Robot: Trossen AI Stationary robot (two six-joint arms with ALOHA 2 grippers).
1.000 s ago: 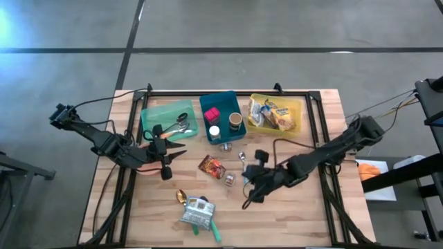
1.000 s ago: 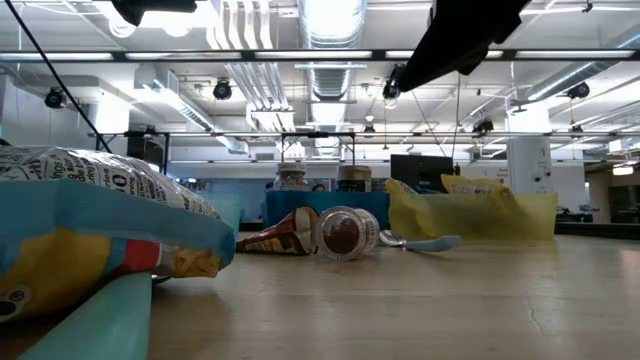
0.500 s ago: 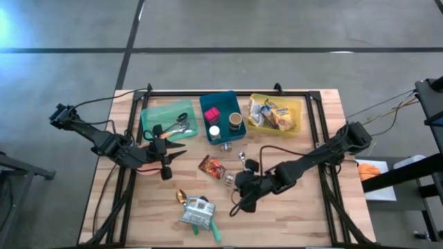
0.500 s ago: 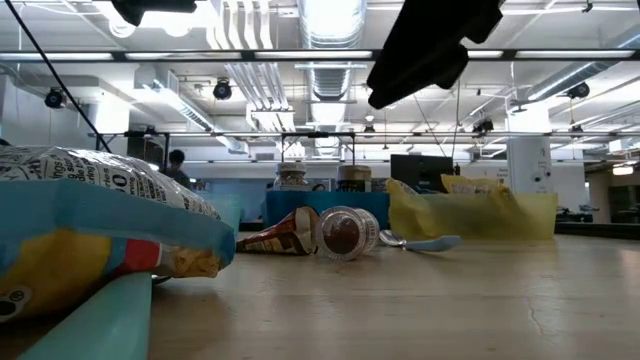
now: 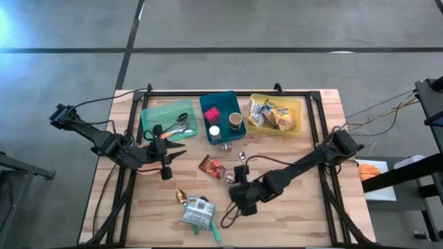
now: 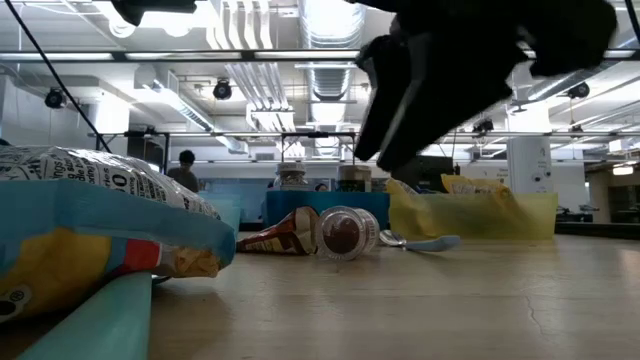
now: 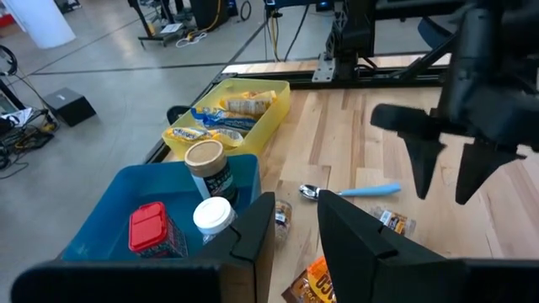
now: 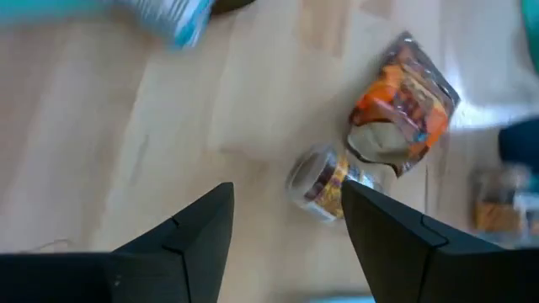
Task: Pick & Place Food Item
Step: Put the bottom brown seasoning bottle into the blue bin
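Hovering Over the Small Jar and Snack Packet

Spread jaws are shown on the right gripper (image 5: 228, 213), which is held above the near middle of the wooden tabletop (image 5: 291, 214), with nothing between its fingers (image 8: 202, 236). In the right wrist view, a small jar (image 8: 316, 181) lying on its side and an orange snack packet (image 8: 404, 114) are seen ahead of the jaws, the two touching or nearly so. From above, the same snack packet (image 5: 212, 167) and small jar (image 5: 229, 180) are placed at the tabletop's centre, just far of the right gripper. A white and teal bag (image 5: 195, 211) is seen near the tabletop's front edge, left of that gripper, with a gold spoon (image 5: 180, 196) just beyond it.

The left gripper (image 5: 168, 160) is kept over the left side, near the green bin (image 5: 149, 117); its jaws are narrowly parted and nothing is pinched. At the far edge, a blue bin (image 5: 225, 102) with cups and a red box is flanked by a yellow bin (image 5: 297, 114) of wrapped snacks.
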